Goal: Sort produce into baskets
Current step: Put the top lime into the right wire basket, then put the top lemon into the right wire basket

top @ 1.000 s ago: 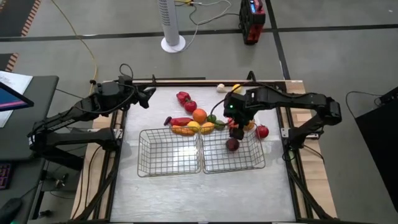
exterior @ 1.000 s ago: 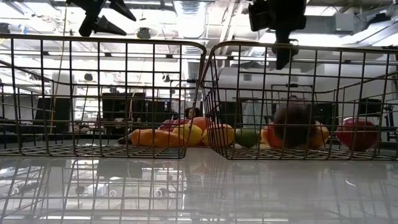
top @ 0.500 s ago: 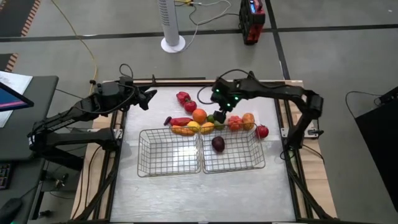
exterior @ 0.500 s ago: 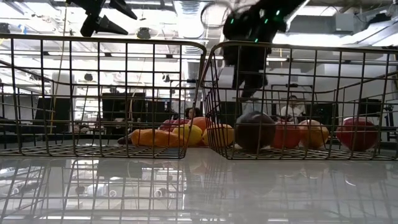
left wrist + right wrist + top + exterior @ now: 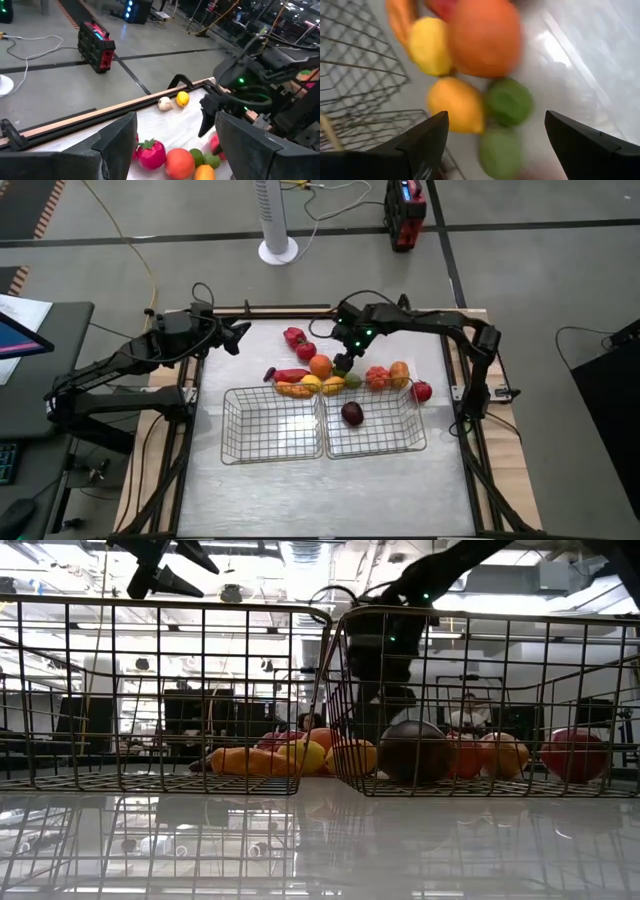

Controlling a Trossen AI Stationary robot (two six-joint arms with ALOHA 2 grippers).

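While the right pincer (image 5: 344, 364) hangs open over the green fruits (image 5: 509, 101) near the produce pile's (image 5: 320, 376) middle, one dark maroon fruit (image 5: 352, 413) lies in the right basket (image 5: 400, 442) (left basket (image 5: 240, 450) at its 9 o'clock); the left pincer (image 5: 238, 337) waits open at the tabletop's (image 5: 300, 480) 10 o'clock corner

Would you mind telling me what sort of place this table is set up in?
Probably a robotics lab or workshop. The bare floor carries taped lines and loose cables, a white fan and a red-and-black equipment case stand beyond the table, and the low view shows open ceiling ducts.
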